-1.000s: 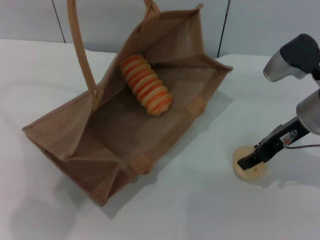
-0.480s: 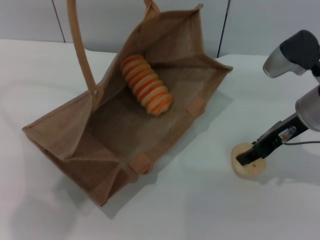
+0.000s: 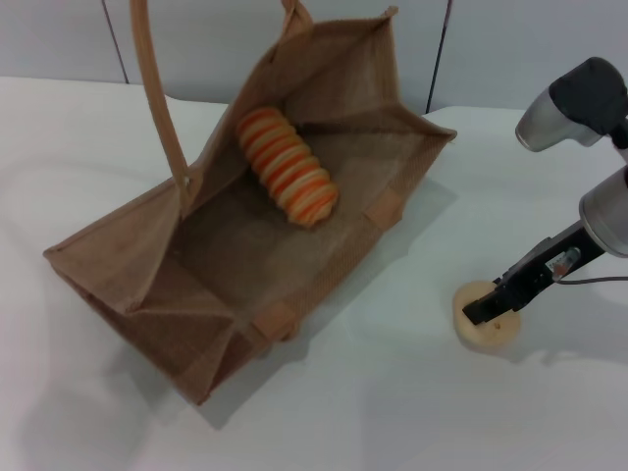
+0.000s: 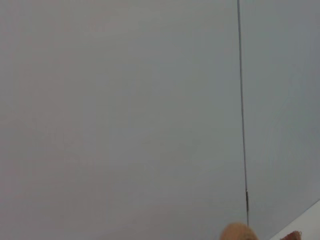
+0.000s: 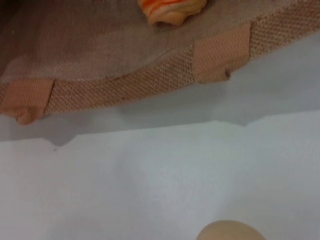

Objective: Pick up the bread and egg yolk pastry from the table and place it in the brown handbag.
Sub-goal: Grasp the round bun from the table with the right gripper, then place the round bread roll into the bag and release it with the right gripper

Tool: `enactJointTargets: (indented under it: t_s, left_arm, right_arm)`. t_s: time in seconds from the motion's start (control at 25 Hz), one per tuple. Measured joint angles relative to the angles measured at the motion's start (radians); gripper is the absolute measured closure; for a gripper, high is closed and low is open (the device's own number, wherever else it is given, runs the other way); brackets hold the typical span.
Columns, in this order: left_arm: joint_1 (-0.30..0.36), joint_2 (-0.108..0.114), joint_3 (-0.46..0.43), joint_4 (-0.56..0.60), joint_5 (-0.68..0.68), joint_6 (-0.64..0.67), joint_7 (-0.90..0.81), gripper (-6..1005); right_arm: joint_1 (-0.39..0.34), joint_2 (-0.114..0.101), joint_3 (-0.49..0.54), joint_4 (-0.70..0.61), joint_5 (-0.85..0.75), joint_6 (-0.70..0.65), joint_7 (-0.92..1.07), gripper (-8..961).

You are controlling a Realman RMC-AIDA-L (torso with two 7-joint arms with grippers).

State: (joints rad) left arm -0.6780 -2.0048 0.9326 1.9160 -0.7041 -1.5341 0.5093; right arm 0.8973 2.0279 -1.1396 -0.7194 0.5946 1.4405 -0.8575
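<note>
Nearest, on the white tabletop (image 3: 373, 412) at the robot's right front: the egg yolk pastry (image 3: 486, 329), a pale round ball, resting on the surface well apart from the bag. Right gripper (image 3: 483, 314) down on top of it, dark fingers (image 3: 491, 307) lying across its upper face and touching it; closed around the pastry, not merely laid on it. Same pastry as a pale dome (image 5: 231, 231) at the edge of the right wrist view, with bare tabletop between it and the bag's woven rim.

Farther in, toward the centre and left: the brown handbag (image 3: 211, 339), lying open on the tabletop with its mouth turned up, one tan strap handle (image 3: 157, 93) arching high at the left side. From the right wrist view, its near wall (image 5: 130, 85) with two lighter strap patches.

Deeper still, inside the bag against the far wall: the bread (image 3: 287, 179), orange and cream stripes, lying slantwise on the jute lining; its end (image 5: 170, 9) just visible in the right wrist view.

Left gripper not visible anywhere; left wrist view filled by a grey wall panel (image 4: 120, 115).
</note>
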Motion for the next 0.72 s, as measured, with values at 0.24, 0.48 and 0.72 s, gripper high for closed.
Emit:
enactJointTargets:
  t_s: [0.24, 0.48, 0.72]
  left_arm:
    - [0.0, 0.0, -0.001, -0.001, 0.006, 0.002, 0.001, 885]
    - [-0.007, 0.0, 0.004, -0.03, 0.004, 0.003, 0.006, 885]
    - [-0.04, -0.008, 0.021, -0.049, -0.001, 0.029, 0.008, 886]
  right_arm:
    - [0.005, -0.002, 0.005, -0.078, 0.036, 0.059, 0.007, 462]
    - [0.004, 0.0, 0.063, -0.251, 0.085, 0.19, 0.026, 485]
    - [0.006, 0.0, 0.039, -0.315, 0.287, 0.248, 0.055, 484]
